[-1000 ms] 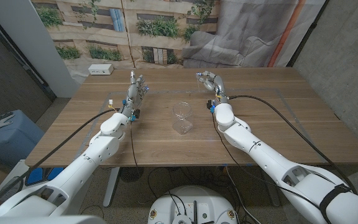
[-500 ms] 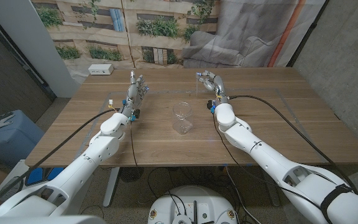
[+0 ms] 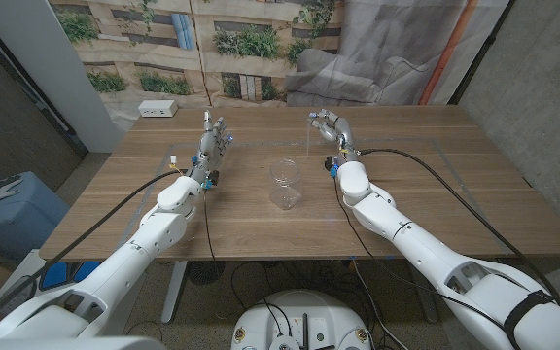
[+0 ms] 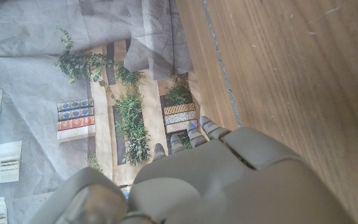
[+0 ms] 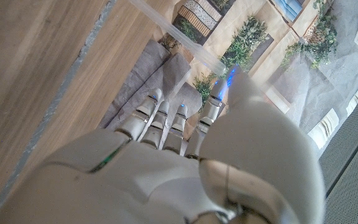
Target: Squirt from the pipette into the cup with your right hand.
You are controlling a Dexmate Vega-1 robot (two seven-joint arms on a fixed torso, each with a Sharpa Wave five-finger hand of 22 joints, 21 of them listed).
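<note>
Head view: right hand (image 3: pixel 327 127) is gripping the clear pipette (image 3: pixel 308 137) at the far side of the worktop (image 3: pixel 426 194), tip hanging downward, likely so liquid stays ready to drop. Cup (image 3: pixel 284 183) is sitting mid-worktop, well apart, nearer the robot. Left hand (image 3: pixel 214 142) is waiting released, fingers apart, probably keeping out of the pour path.
</note>
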